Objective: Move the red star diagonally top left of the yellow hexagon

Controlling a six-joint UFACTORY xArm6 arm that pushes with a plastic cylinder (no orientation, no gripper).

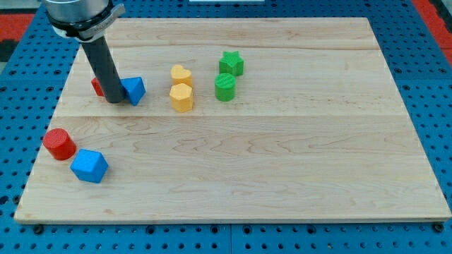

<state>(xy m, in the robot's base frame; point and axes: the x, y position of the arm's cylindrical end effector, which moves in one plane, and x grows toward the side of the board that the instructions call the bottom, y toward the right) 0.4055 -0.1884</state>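
Tip [115,101] touching red star [97,87], yellow hexagon [181,97] rightward

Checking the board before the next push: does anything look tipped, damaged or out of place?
Nothing stands out. All blocks sit flat on the wooden board. My tip rests between the red star, mostly hidden behind the rod, and a blue block.
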